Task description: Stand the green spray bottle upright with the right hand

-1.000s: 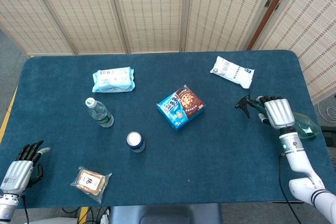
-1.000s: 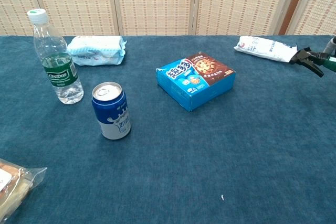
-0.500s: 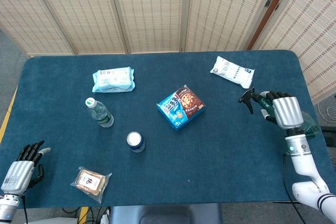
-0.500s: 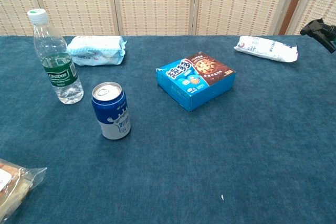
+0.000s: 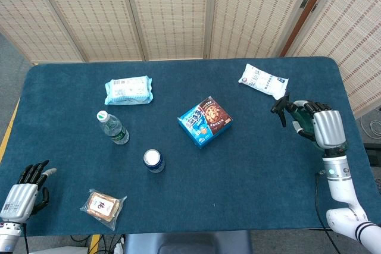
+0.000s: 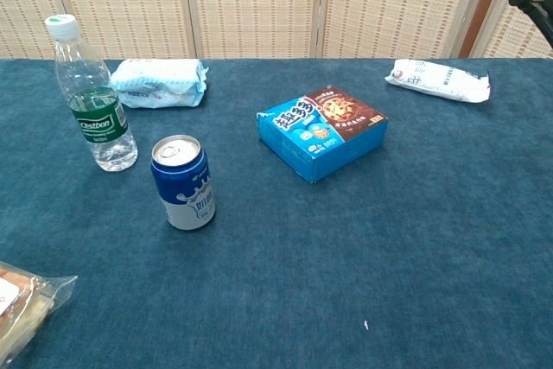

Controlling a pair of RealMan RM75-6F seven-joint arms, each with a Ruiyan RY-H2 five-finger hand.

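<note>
My right hand [image 5: 324, 126] grips the green spray bottle [image 5: 302, 117] near the table's right edge, and it hides most of the bottle's body. The black nozzle [image 5: 280, 109] juts out to the left of the hand. In the chest view only the black nozzle [image 6: 537, 2] shows, high at the right edge, well above the table. My left hand [image 5: 24, 187] hangs over the front left corner, holding nothing, its fingers a little apart.
On the blue table [image 5: 250, 176] lie a white packet [image 5: 262, 81], a blue cookie box [image 5: 204, 121], a blue can [image 5: 153, 160], a water bottle [image 5: 112, 127], a light-blue wipes pack [image 5: 128, 90] and a wrapped snack [image 5: 102, 207].
My right hand has lifted the spray bottle off the table and tipped it more upright; the nozzle has risen in the chest view. My left hand has barely moved.
</note>
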